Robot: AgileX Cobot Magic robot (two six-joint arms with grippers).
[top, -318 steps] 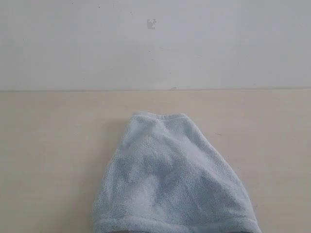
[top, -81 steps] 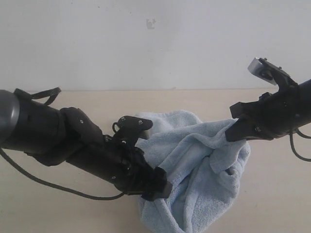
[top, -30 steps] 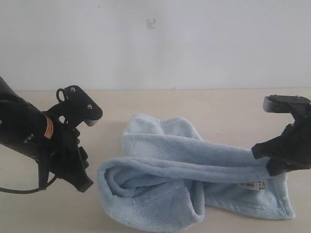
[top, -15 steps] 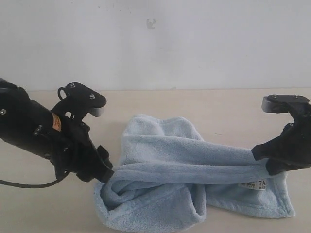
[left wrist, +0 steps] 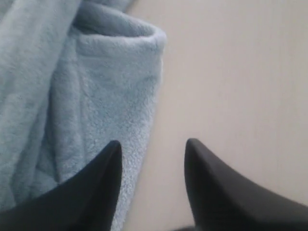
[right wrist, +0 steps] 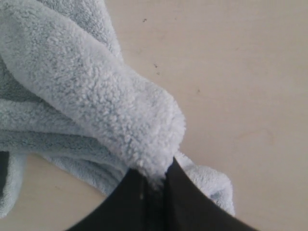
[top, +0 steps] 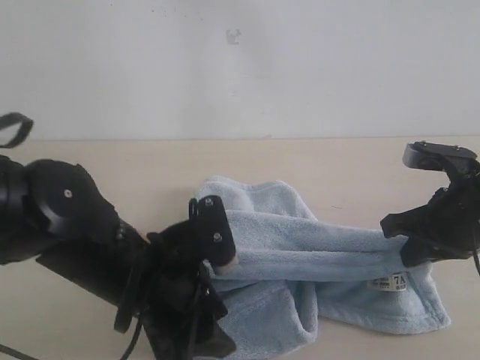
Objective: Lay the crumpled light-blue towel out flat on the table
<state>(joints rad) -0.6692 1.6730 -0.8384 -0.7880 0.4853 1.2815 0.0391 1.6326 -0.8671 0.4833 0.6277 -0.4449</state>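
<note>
Right claw (right wrist: pixel 155 177) tight on the fluffy pale-blue towel (top: pixel 300 251), rumpled and folded.

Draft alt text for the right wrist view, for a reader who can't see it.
The right gripper is shut on a thick fold of the fluffy light-blue towel, pinching it between two black fingers. The rest of the towel lies bunched in rolls on the pale beige table, which is bare beside it apart from a few tiny dark specks.
</note>
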